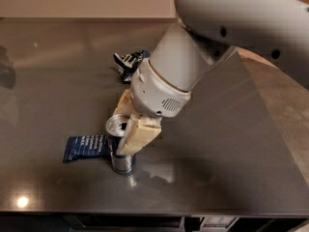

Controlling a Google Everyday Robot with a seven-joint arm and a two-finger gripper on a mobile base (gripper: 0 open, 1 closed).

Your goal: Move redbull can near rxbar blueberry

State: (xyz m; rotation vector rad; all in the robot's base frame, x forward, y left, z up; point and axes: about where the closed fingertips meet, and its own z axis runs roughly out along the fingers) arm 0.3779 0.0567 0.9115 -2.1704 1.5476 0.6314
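Observation:
The redbull can (120,159) stands upright on the dark table, its silver top showing, with its base touching the right end of the rxbar blueberry (86,147), a flat navy wrapper lying at the front left. My gripper (127,124) comes down from the upper right and is opening around the can. One tan finger (137,137) covers the can's front right side, and the other sits behind it. The can's middle is hidden by the front finger.
A wrinkly blue-and-white snack bag (128,62) lies farther back, partly hidden by my arm. The table's front edge (145,211) runs well below the can. A lighter floor strip (285,105) lies past the table's right edge.

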